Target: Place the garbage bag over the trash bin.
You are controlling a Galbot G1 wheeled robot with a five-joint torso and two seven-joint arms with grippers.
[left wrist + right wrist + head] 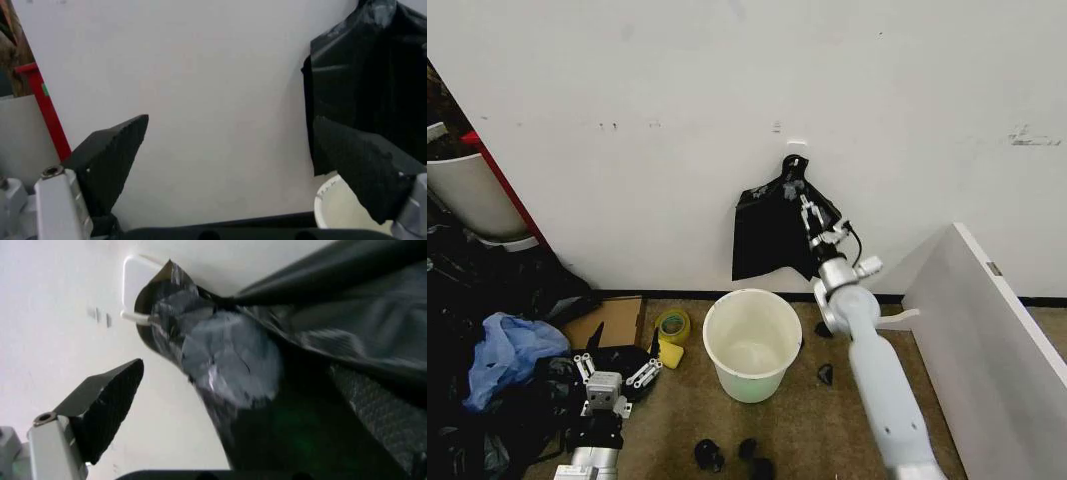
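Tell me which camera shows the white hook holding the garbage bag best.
The right wrist view: the white hook shows close up in the upper left, the garbage bag looped over it. The head view shows the hook tiny above the bag; the left wrist view shows the bag's side.

I'm seeing the garbage bag hanging flat against the white wall from a small white hook, black, glossy and wrinkled, its top bunched. The trash bin is standing upright and open on the floor just below it, round and white
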